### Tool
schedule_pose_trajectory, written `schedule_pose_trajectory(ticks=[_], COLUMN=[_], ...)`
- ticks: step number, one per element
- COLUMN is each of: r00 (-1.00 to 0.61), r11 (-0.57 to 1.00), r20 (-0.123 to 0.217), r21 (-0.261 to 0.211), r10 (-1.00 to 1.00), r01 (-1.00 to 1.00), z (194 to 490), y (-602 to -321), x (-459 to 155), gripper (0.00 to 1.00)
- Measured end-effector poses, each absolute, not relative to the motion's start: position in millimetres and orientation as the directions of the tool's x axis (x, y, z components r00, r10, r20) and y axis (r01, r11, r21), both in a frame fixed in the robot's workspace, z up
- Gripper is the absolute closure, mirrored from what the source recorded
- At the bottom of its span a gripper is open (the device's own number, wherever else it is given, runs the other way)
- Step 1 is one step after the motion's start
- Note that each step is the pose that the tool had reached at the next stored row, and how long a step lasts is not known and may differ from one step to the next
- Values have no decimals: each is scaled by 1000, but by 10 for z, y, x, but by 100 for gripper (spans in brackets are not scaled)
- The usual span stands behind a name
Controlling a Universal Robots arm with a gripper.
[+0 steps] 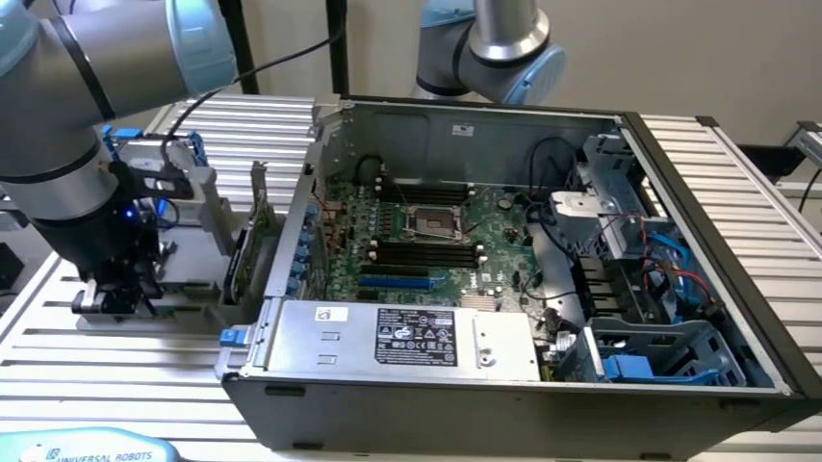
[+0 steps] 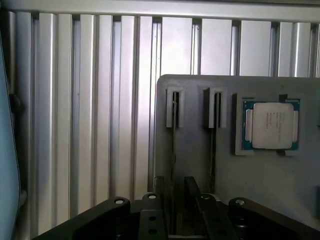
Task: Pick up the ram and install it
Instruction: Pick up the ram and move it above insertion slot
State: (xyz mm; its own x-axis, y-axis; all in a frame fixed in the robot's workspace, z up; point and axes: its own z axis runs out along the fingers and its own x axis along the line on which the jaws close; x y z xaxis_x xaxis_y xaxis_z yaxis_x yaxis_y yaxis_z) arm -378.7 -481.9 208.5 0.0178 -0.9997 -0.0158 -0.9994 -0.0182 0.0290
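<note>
**Open gripper astride the ram in its holder; ram not lifted**

The black two-finger gripper (image 2: pixel 175 195) stood open, with a visible gap inside each of its fingers (image 2: pixel 192 197). Between them ran the ram (image 2: pixel 173 150), a long, thin circuit-board stick seen edge-on as a dark line. Contact with either finger could not be confirmed.

The ram stood on edge in the flat grey holder plate (image 2: pixel 195 170) directly beneath the gripper. Its far end was seated in a small grey slotted bracket (image 2: pixel 172 107).

Just beside the gripper and outside the jaws, a second thin stick (image 2: pixel 214 150) stood parallel in a matching bracket (image 2: pixel 215 107). Further out on that same side, a square processor with a silver lid and green border (image 2: pixel 271 125) lay flat in a recess of the plate. The plate rested on the ribbed aluminium table (image 2: pixel 90 125).

In the exterior view the gripper hung low over the plate at the end of the grey and blue robot arm (image 1: pixel 77 144). Near the gripper, toward the exterior view's right, a green expansion card with a metal bracket (image 1: pixel 244 245) stood upright.

Beyond the card, well apart from the gripper, sat the open dark grey computer case (image 1: pixel 424 395). Inside it were:
- a silver power supply box (image 1: pixel 385 337)
- a green motherboard (image 1: pixel 495 217)
- a row of black memory slots (image 1: pixel 411 252)

Farthest off, a second grey arm (image 1: pixel 495 48) stood behind the case.
</note>
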Motion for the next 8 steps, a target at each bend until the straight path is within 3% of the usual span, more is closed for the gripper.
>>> schedule_pose_trajectory(ticks=[8], r00=[20], r11=[-21], r20=[-21], r21=[29], r10=[-1000], r01=[-999], z=[2041], y=[-4810], x=[-3798], gripper=[69])
